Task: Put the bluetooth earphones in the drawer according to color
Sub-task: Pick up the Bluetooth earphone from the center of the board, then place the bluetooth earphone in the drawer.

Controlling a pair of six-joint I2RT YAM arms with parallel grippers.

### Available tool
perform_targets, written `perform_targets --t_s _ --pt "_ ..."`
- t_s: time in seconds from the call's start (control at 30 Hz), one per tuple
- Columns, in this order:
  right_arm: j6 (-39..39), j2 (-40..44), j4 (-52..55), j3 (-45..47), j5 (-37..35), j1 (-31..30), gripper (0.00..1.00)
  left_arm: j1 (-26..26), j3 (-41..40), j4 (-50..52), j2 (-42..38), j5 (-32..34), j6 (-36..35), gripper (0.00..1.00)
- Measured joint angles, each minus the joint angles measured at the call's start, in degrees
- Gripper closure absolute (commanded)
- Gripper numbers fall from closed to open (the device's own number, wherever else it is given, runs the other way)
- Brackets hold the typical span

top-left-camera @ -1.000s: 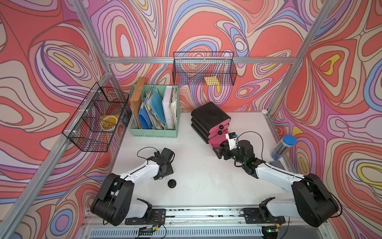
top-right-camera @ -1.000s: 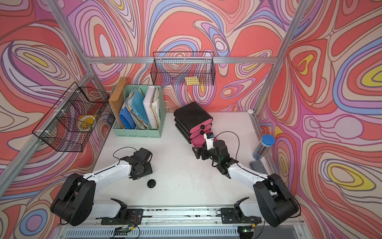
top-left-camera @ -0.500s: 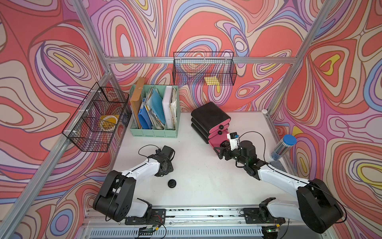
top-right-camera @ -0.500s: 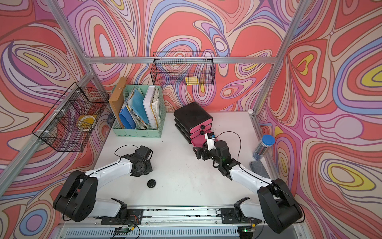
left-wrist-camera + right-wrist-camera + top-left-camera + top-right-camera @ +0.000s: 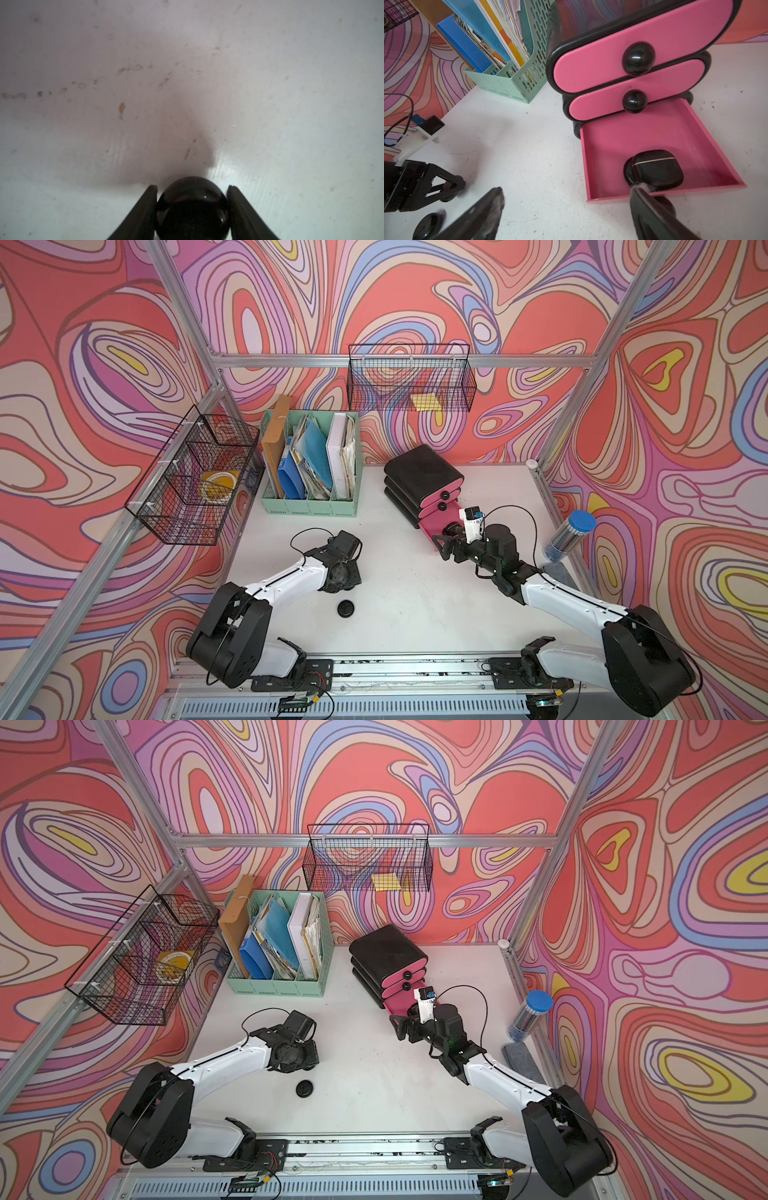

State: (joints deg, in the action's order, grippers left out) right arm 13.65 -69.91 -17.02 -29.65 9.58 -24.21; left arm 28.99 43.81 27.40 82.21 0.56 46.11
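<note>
gripping a glossy black case (image 5: 192, 207), the left gripper (image 5: 192, 187) presses both fingers against the case's sides, its jaws narrowed to the case's width. the white table (image 5: 291, 104) lies close beneath, and whether the case touches it i cannot tell. in both top views this gripper points down at the table on the robot's left, well apart from the cabinet (image 5: 419, 468). a black disc (image 5: 345, 608) lies on the table just beside it, toward the robot's base. the cabinet's bottom drawer (image 5: 584, 166) stands pulled out, and the two above it are closed. a second black case (image 5: 656, 168), with a gold line, lies inside the drawer at its front end. the right gripper (image 5: 566, 189) hangs at the drawer's front, jaws spread wide with nothing between them. one finger tip overlaps the drawer's front rim right by that case; the other is over bare table beside the drawer. whether the finger touches the case i cannot tell.
</note>
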Motion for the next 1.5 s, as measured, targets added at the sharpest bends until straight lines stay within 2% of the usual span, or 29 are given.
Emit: perform_targets --t_s 0.27,0.5,0.8,1.0,1.1,1.23,1.33,1.43,1.5 --pt "4.1 4.6 3.7 3.4 -10.2 -0.2 0.02 9.4 19.1 0.0 11.6 0.7 -0.2 0.55" --pt "8.0 7.7 6.7 6.1 -17.9 -0.2 0.02 15.4 37.3 0.5 23.5 1.2 -1.3 0.56" --pt "10.3 10.3 9.4 7.6 -20.9 -0.2 0.02 18.7 53.6 0.0 36.1 2.3 -1.6 0.58" --pt "11.0 13.0 11.1 8.2 -21.3 -0.2 0.02 19.1 57.8 -0.8 41.2 4.1 -1.8 0.57" --pt "11.1 14.0 11.9 8.3 -21.2 -0.2 0.02 19.4 59.4 -0.8 43.1 5.2 -1.8 0.49" --pt "11.3 14.7 12.4 8.3 -21.1 -0.2 0.02 19.5 60.5 -0.7 44.1 5.6 -2.1 0.23" --pt "11.4 14.8 12.9 8.3 -20.9 -0.2 0.02 19.5 60.6 -0.7 44.0 5.7 -2.2 0.08" --pt "11.5 14.8 13.2 8.3 -20.5 -0.2 0.02 19.9 60.6 -0.6 43.8 5.9 -2.6 0.01" --pt "11.7 14.8 13.3 8.3 -20.2 -0.2 0.02 20.2 60.2 -0.6 42.9 5.9 -2.9 0.01"
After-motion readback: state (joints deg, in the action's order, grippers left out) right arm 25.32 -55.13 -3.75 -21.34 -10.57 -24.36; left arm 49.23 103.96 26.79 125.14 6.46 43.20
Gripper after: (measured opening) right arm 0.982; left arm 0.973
